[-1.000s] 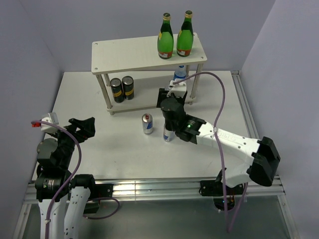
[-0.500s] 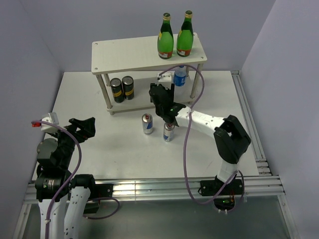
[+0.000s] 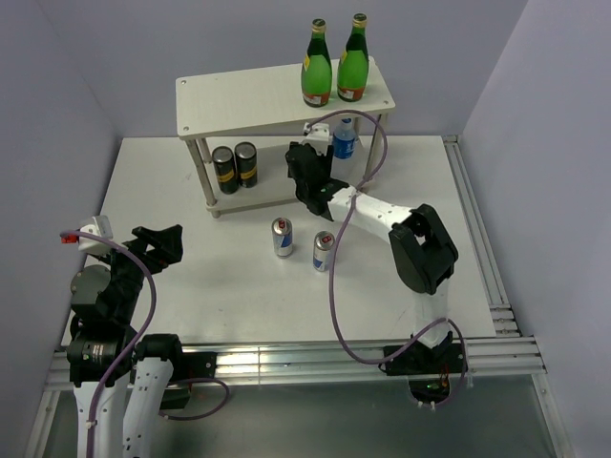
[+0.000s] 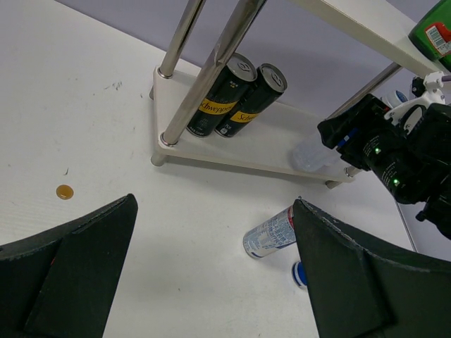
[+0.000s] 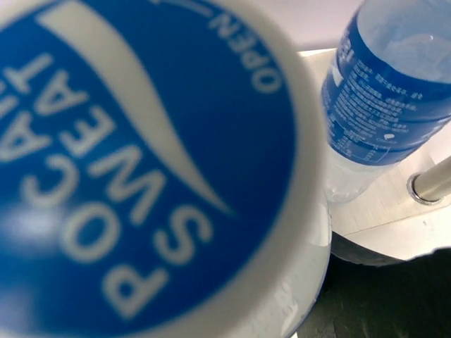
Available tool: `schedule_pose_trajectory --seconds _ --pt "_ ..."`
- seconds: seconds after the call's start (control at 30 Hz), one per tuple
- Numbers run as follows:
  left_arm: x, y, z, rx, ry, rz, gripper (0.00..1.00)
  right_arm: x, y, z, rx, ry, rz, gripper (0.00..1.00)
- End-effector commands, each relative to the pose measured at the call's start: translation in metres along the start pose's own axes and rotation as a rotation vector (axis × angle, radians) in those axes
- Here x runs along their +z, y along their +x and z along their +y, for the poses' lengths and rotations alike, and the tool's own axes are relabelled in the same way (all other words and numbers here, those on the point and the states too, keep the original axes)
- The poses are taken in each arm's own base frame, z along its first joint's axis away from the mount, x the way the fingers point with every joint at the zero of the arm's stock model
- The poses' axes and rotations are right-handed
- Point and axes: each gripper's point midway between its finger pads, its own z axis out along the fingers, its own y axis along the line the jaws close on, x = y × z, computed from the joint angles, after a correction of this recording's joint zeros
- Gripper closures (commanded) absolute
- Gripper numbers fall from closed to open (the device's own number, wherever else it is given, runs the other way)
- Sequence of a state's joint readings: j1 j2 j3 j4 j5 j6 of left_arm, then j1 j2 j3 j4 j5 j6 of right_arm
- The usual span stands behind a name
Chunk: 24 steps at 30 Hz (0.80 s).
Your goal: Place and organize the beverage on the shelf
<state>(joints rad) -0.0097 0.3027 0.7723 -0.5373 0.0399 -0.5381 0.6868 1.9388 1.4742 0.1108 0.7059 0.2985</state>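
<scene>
Nearest, the left hand (image 4: 215, 211) hangs with fingers apart over the counter (image 3: 191, 286), two silver cans (image 3: 283, 237) standing just short of the shelf (image 3: 248, 100). Farther in, a blue bottle cap (image 5: 141, 162) tops the bottle held in the right hand (image 3: 307, 174). The lower tier holds a water bottle (image 3: 344, 143) and two dark cans (image 3: 223, 171); the top holds two green bottles (image 3: 317, 67).
</scene>
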Motion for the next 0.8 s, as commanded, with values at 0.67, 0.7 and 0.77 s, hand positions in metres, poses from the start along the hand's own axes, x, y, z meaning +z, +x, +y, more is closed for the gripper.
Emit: schedule_pose_trajectory --seconds 0.67,0.7,0.77 --pt "0.000 -0.007 -0.004 0.015 0.021 -0.032 0.01 0.045 -0.060 0.005 0.170 0.034 -0.173 1.00" --pt "0.000 -0.007 -0.004 0.015 0.021 -0.032 0.01 0.046 -0.065 0.006 0.175 0.039 -0.180 1.00" --pt "0.001 -0.007 -0.003 0.015 0.019 -0.032 0.01 0.050 -0.059 0.005 0.163 0.055 -0.169 1.00"
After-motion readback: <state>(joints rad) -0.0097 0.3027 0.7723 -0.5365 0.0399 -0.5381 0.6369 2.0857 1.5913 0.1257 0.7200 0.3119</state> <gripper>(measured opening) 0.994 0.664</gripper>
